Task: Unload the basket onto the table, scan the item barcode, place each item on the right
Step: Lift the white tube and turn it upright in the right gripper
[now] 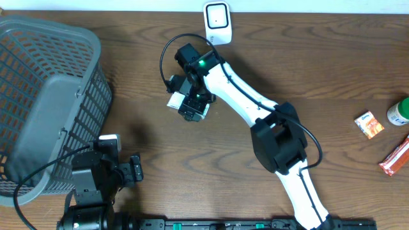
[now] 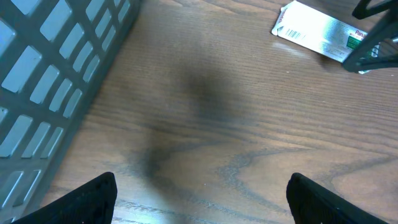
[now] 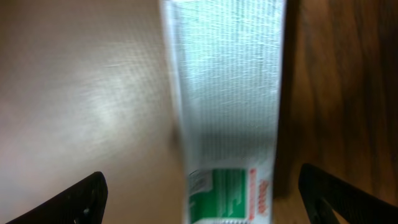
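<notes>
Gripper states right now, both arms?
Left gripper: open, empty, above bare table.
Right gripper: open, straddling the white box, not clamped on it.

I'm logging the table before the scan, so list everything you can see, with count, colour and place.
basket: one, grey, left edge
scanner: one, white, far edge, centre
box: one, white with green print, lying flat mid-table
small packet: one, orange and white, right side
container: one, green and white, right edge, partly cut off
long packet: one, orange-red, right edge, nearer than the others
table: one, brown wood
left arm: one, black, near left beside the basket, jaws open, empty
right arm: one, white and black, centre, jaws open either side of the box
</notes>
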`<action>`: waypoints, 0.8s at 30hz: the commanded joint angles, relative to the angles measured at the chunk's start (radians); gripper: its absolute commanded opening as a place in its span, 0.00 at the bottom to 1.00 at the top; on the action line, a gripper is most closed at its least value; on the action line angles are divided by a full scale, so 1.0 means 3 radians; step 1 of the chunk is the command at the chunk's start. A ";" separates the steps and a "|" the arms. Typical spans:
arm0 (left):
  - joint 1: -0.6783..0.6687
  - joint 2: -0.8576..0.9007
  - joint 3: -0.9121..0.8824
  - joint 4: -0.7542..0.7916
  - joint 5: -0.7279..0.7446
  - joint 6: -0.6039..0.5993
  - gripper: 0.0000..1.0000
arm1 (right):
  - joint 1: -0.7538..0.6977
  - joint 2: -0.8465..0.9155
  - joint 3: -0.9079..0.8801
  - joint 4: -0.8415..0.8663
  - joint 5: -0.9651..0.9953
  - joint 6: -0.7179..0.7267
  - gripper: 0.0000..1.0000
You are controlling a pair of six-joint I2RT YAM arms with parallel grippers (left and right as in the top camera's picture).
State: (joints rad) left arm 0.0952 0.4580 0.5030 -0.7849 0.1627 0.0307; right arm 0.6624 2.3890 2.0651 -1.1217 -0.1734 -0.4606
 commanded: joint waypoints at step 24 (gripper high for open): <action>-0.0008 -0.0008 0.0006 -0.0001 0.0031 0.0047 0.88 | 0.0085 0.0142 0.0212 -0.0629 -0.0144 0.0397 0.25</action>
State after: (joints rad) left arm 0.0952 0.4580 0.5030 -0.7849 0.1627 0.0307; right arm 0.6743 2.4481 2.0811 -1.2568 -0.1390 -0.3504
